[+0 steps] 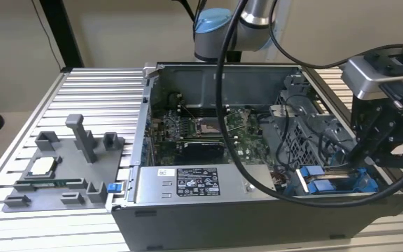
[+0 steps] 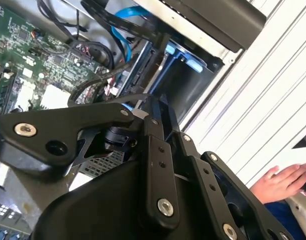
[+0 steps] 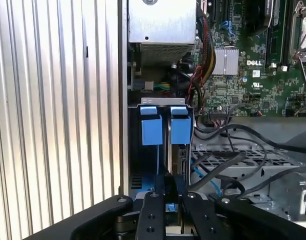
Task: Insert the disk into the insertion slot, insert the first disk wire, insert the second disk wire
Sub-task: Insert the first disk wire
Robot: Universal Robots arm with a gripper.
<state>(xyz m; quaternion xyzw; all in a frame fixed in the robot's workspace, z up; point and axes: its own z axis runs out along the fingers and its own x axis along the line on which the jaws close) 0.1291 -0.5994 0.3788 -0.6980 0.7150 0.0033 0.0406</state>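
**Exterior view**
- Computer case (image 1: 257,215): open, in the middle of the frame, standing on a ribbed metal table (image 1: 96,89).
- Arm (image 1: 219,31): enters at the top centre. A black cable (image 1: 222,105) loops from it across the case to the lower right.
- Gripper (image 1: 361,165): at the exterior view's right, reaching down into the case's lower right corner, just above the insertion slot.
- Insertion slot (image 1: 320,181): lower right of the frame, with blue plastic pieces between grey metal walls.
- Power-supply box (image 1: 187,184): lower centre, on the exterior view's left of the slot.
- Motherboard (image 1: 201,131): centre of the case.
- Perforated cage (image 1: 299,142): between the motherboard and the gripper.
- Grey fixture (image 1: 61,173): lower left of the frame, on the table beside the case.

**First wrist view**
- Gripper (image 3: 166,182): over the slot. It is not apart, but I cannot tell whether it is simply together or clamped on anything.
- Insertion slot (image 3: 152,131): two blue tabs side by side, lying between the ribbed table and the cage.
- Disk: cannot be told apart from the slot's blue plastic under the gripper.
- Black wires (image 3: 227,160): cross the cage and end just beside the gripper.

**Second wrist view**
- Gripper (image 2: 153,107): points at the slot's dark opening (image 2: 185,85).
- Blue cable (image 2: 124,22): curves down near the slot.
- Person's hand (image 2: 277,182): outside the case, over the ribbed table.
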